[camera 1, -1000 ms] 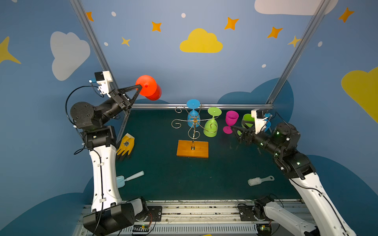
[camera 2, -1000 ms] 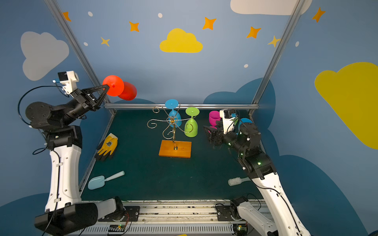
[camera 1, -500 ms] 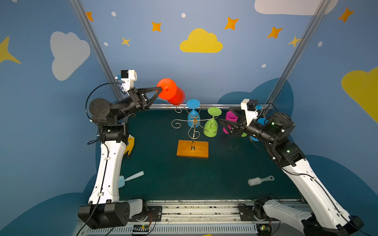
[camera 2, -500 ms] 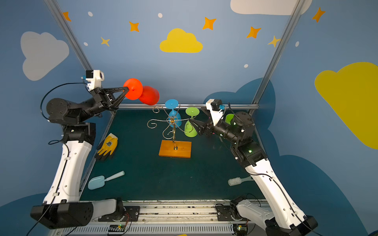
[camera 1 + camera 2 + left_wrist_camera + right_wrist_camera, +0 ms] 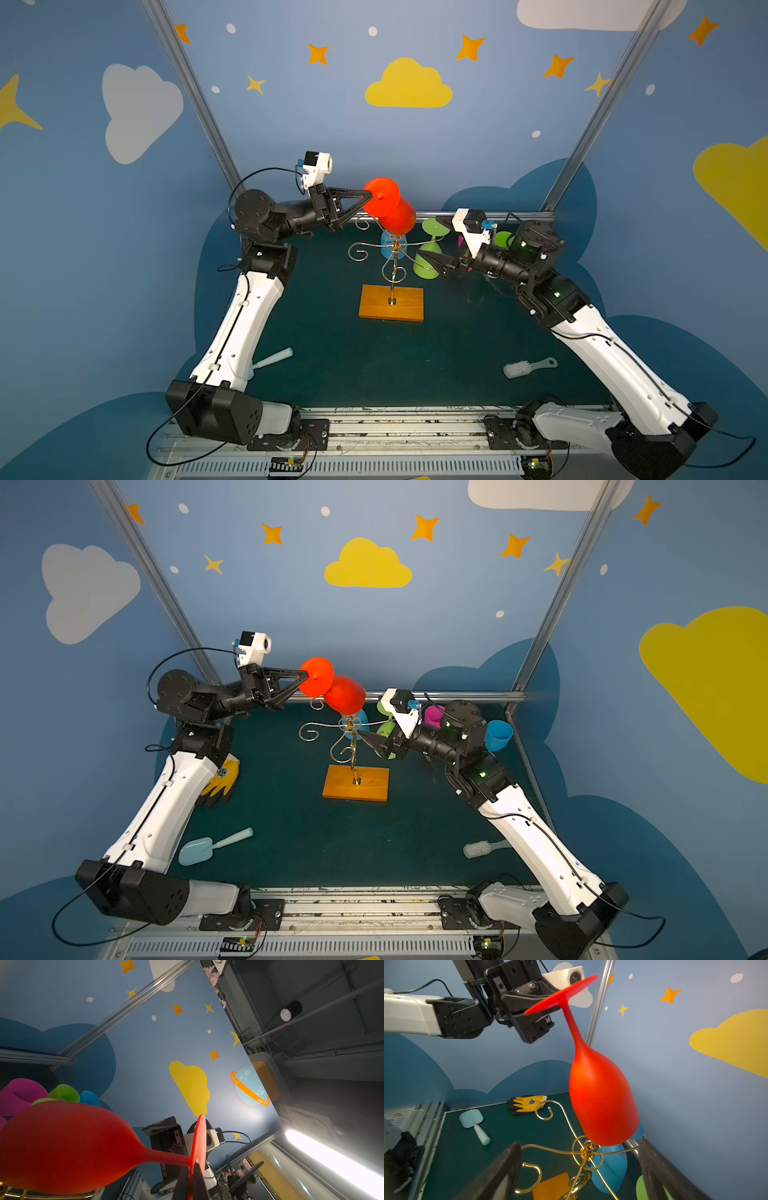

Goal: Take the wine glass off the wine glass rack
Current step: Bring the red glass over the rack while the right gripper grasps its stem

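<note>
Red wine glass (image 5: 392,210): in the air just above the wine glass rack (image 5: 382,305) hub, open air all around. Long axis tilted, foot uppermost, mouth downward. Left gripper (image 5: 365,198) clenched on the foot's rim. Right gripper (image 5: 430,262) released, spread wide beside the rack's arms.

Red wine glass (image 5: 62,1147): one, seen sideways, its thin foot disc edge-on and pinched at the rim by the left end effector (image 5: 192,1169). Beyond the bowl, clustered: magenta cup (image 5: 18,1095), green cup (image 5: 64,1093), blue cup (image 5: 90,1098). Gold wire of the wine glass rack (image 5: 52,1195) beside the bowl.
</note>
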`<action>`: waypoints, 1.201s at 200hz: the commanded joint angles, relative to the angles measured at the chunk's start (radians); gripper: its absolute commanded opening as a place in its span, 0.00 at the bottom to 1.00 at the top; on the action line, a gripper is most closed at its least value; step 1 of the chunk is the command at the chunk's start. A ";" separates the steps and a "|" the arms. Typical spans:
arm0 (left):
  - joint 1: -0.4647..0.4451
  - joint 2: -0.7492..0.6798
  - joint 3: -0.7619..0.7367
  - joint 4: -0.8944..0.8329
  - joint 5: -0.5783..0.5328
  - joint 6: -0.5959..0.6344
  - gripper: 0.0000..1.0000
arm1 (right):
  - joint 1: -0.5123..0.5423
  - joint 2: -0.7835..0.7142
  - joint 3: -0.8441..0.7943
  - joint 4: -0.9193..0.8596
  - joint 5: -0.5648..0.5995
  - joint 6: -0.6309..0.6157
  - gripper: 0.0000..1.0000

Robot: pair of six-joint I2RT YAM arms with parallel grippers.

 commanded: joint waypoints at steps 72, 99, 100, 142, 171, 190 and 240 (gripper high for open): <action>-0.060 -0.007 0.024 0.008 0.015 0.026 0.03 | 0.022 0.115 0.086 0.110 0.045 -0.049 0.87; -0.063 -0.007 0.023 0.011 0.018 0.023 0.03 | 0.025 0.155 0.113 0.117 0.048 -0.049 0.87; -0.062 -0.008 0.023 0.011 0.017 0.023 0.03 | 0.025 0.157 0.114 0.117 0.048 -0.049 0.88; -0.067 -0.002 0.016 0.041 0.022 -0.006 0.03 | 0.033 0.213 0.160 0.106 0.031 -0.049 0.88; -0.067 0.005 0.013 0.082 0.023 -0.043 0.03 | 0.038 0.229 0.171 0.105 0.037 -0.046 0.87; -0.067 0.009 0.009 0.111 0.023 -0.067 0.03 | 0.042 0.230 0.172 0.108 0.049 -0.049 0.87; -0.067 0.011 0.005 0.143 0.022 -0.094 0.03 | 0.052 0.243 0.197 0.084 0.067 -0.049 0.87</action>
